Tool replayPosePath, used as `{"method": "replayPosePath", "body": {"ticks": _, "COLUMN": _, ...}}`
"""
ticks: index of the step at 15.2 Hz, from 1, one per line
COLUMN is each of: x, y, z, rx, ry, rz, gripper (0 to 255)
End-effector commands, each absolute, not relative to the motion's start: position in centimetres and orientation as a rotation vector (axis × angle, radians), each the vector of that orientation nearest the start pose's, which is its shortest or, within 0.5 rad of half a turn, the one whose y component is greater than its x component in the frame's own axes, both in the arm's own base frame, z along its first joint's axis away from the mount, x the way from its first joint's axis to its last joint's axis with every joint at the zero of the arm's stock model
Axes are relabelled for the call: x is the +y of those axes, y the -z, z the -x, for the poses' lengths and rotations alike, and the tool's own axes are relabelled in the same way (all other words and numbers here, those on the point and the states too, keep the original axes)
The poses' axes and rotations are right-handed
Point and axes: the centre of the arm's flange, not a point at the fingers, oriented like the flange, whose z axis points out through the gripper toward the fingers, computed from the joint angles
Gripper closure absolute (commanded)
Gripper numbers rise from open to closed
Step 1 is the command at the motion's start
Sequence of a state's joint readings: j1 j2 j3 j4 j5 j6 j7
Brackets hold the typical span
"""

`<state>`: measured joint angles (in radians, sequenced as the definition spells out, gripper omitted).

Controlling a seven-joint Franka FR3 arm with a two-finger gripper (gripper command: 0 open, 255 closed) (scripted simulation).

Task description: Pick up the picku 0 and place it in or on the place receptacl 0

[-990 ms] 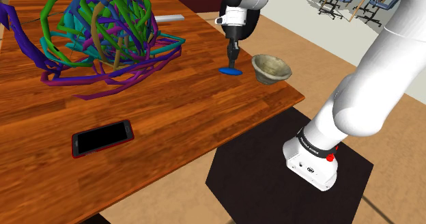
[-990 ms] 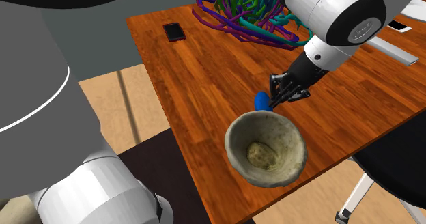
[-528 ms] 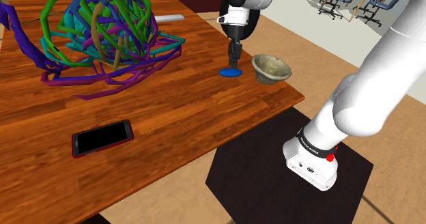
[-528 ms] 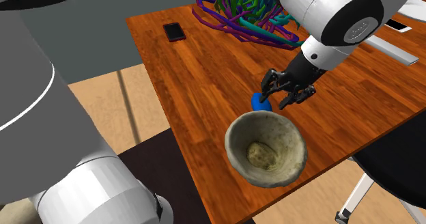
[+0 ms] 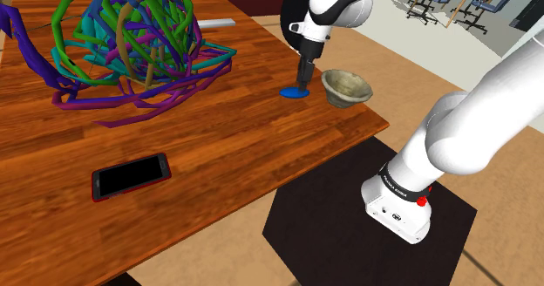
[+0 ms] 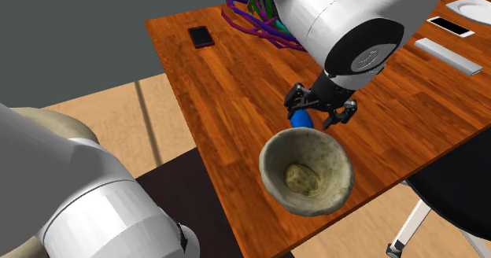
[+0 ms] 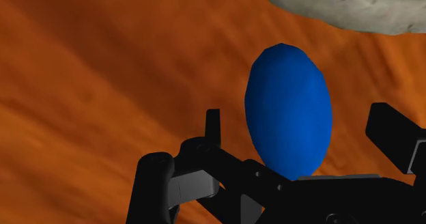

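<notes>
"Picked up yet?"
"No. My gripper point(image 6: 319, 113) hangs over the blue oval piece point(image 5: 294, 92), fingers spread, holding nothing. It lies on the table point(image 5: 218, 149) just beside the bowl point(image 5: 344, 99). Grasp and placing remain."

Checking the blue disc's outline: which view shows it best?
Wrist view: the disc is large and nearly whole. The shoulder view shows it small; the second exterior view, a sliver beside the bowl.
</notes>
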<state>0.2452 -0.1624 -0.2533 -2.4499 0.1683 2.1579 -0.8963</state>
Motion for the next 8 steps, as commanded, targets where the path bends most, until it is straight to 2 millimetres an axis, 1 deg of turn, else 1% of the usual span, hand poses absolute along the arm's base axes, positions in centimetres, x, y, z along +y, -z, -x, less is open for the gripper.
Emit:
{"method": "replayPosePath", "body": {"ticks": 1, "x": 0.57, "y": -33.93, "z": -44.61, "rx": -1.126, "ry": -0.067, "rz": 2.7, "gripper": 0}}
{"method": "replayPosePath", "body": {"ticks": 2, "x": 0.63, "y": -33.63, "z": -44.57, "rx": -1.126, "ry": -0.067, "rz": 2.7, "gripper": 0}}
{"method": "replayPosePath", "body": {"ticks": 8, "x": 0.63, "y": -33.63, "z": -44.57, "rx": -1.126, "ry": -0.067, "rz": 2.7, "gripper": 0}}
